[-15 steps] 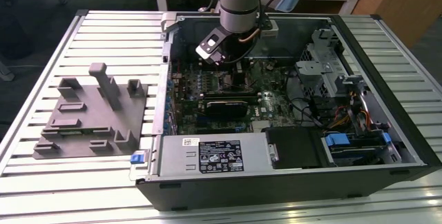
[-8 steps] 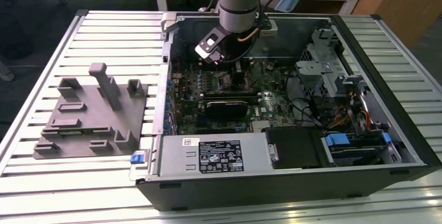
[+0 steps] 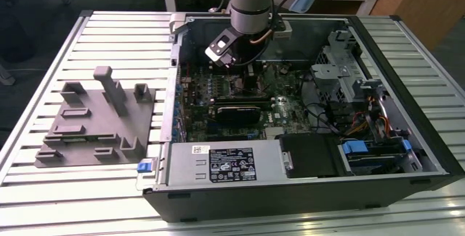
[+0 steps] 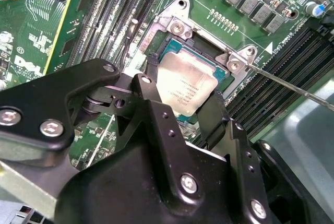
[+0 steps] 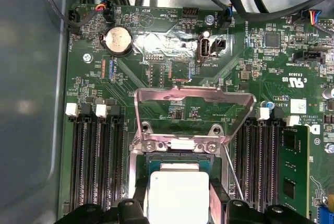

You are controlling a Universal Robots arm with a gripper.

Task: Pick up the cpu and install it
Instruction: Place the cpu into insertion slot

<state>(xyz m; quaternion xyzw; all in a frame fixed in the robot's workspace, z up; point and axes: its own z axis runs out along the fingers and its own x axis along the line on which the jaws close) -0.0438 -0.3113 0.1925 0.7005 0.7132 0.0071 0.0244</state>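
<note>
Silver cpu [image 4: 188, 80], clenched in the black claw [image 4: 181, 87], sits at the open socket [image 4: 172, 28].

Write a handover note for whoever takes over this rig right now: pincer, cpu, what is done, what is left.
Pincer: shut on the cpu, one finger on each side.
Cpu: over the open socket; whether it is fully seated cannot be told.
Done: cpu picked up, at the socket.
Left: cpu not released; cover raised, lever unlatched.
</note>
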